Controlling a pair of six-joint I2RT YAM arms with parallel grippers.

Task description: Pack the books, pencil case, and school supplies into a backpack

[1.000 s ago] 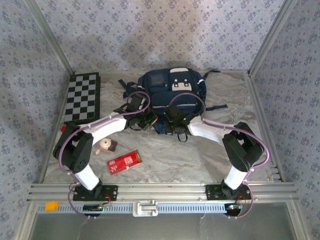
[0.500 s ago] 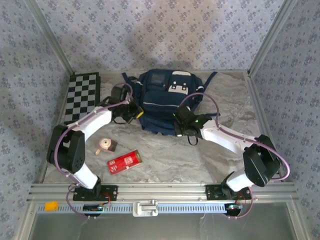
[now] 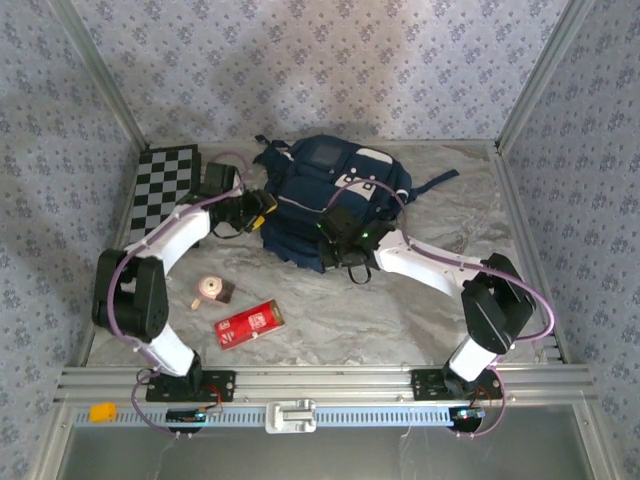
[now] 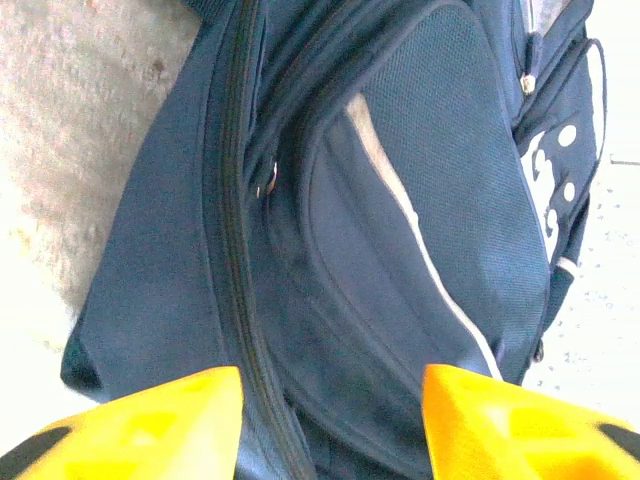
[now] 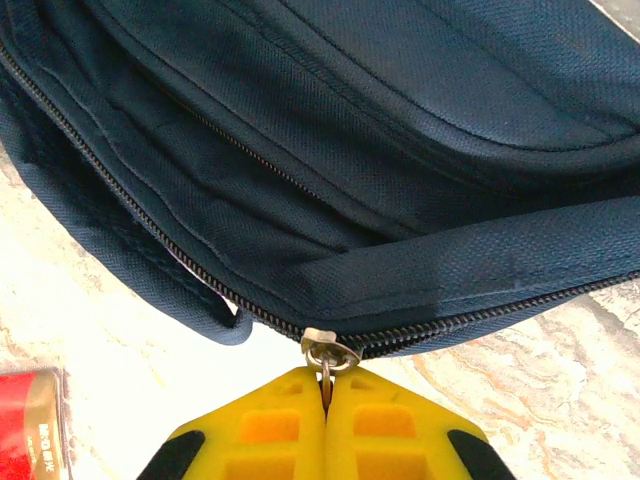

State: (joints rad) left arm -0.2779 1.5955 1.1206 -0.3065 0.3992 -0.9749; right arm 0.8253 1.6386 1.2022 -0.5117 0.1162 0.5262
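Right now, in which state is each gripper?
Left gripper: open, holding nothing, facing the backpack.
Right gripper: shut on the zipper pull of the backpack.

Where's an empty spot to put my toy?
Bare table in front, between the pencil case and the right arm, and at the far right, behind that arm. Crowded on the left: chequered board, left arm; and at the back middle: backpack.

The left gripper (image 3: 262,208) sits at the left side of the backpack (image 3: 305,190), the right gripper (image 3: 341,250) at its near edge.
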